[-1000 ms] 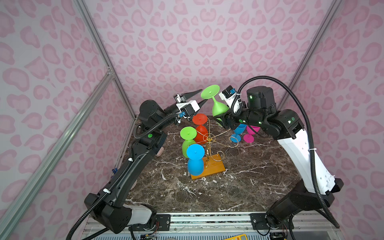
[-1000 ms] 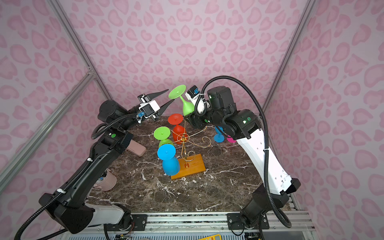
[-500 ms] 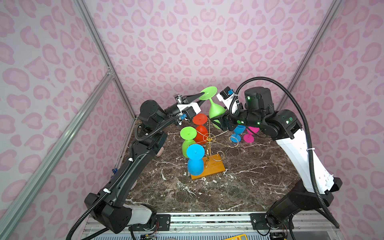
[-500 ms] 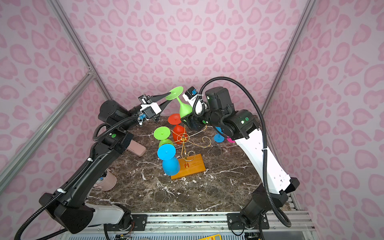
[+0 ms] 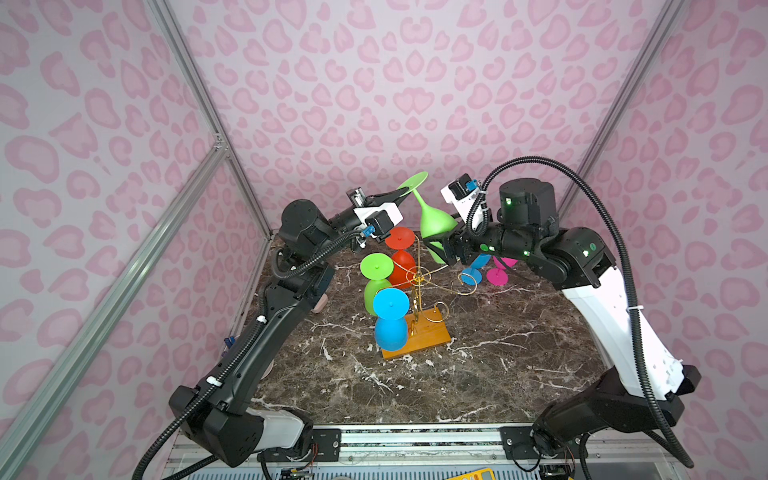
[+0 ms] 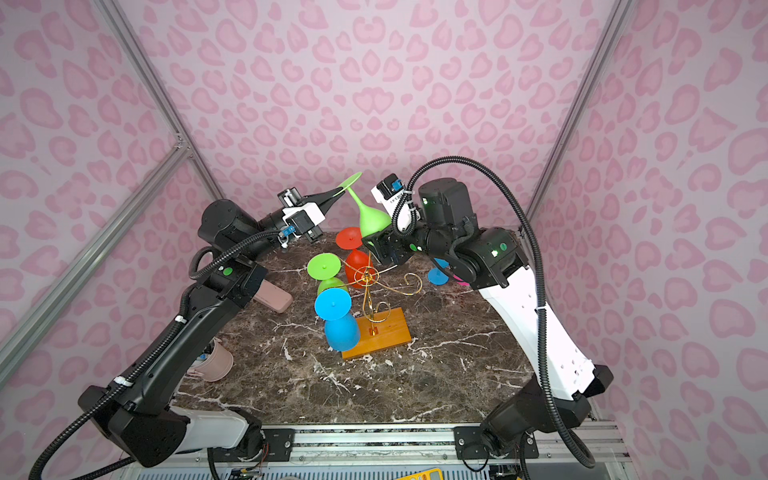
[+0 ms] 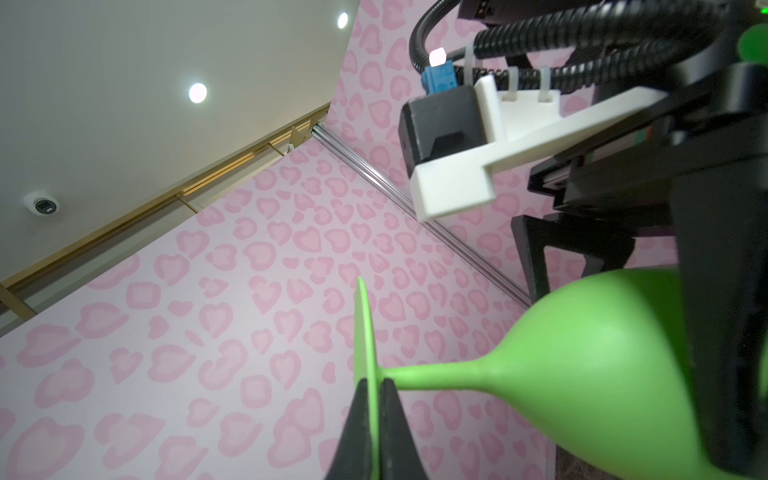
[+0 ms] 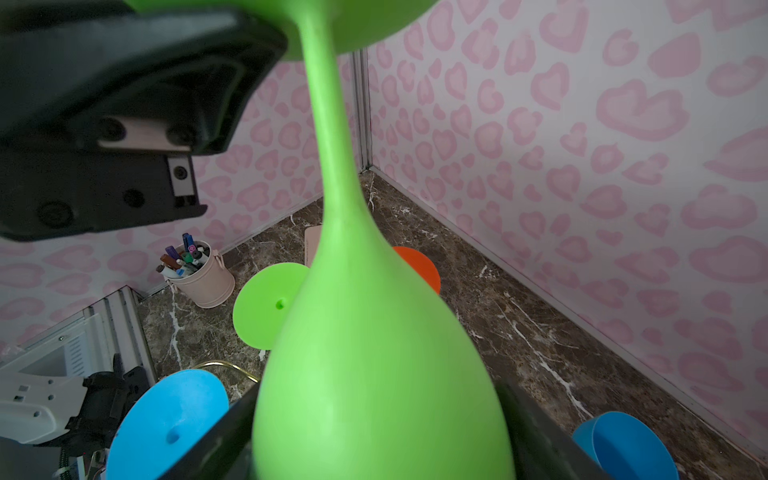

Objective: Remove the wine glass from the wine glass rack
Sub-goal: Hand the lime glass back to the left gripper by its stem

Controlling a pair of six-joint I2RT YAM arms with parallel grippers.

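Hanging in the air above and behind the stand: one lime-green wine glass [image 5: 436,222], matte plastic, with a tulip bowl, slim stem and flat disc foot. It is tilted with the foot uppermost and is clear of every wire.

Left gripper [image 7: 371,388]: black tapered fingers [image 7: 356,432] pressed together on the thin rim of the foot disc, one on each face.

Right gripper [image 8: 374,453]: broad black fingers standing wide on either side of the bowl's fullest part. Whether they press on it or merely flank it, I cannot tell.

Wine glass rack [image 5: 420,277]: thin gold wire, with curled scroll arms spreading from a central post, set on a rectangular orange-brown wooden base [image 6: 386,332]. Hung on it upside down, all smooth matte plastic:
- a red glass [image 5: 402,262]
- a second green glass [image 5: 376,267]
- a sky-blue glass [image 5: 390,322]

On the table behind the right arm, partly hidden: a blue glass [image 5: 471,275] and a magenta glass [image 5: 498,275].

Table [image 5: 498,357]: dark brown marble with white veining, polished.

By the left arm: a dusty-pink pail [image 8: 205,282] of marker pens and a flat pink case [image 6: 272,297].

Walls: pink leopard-spot print.
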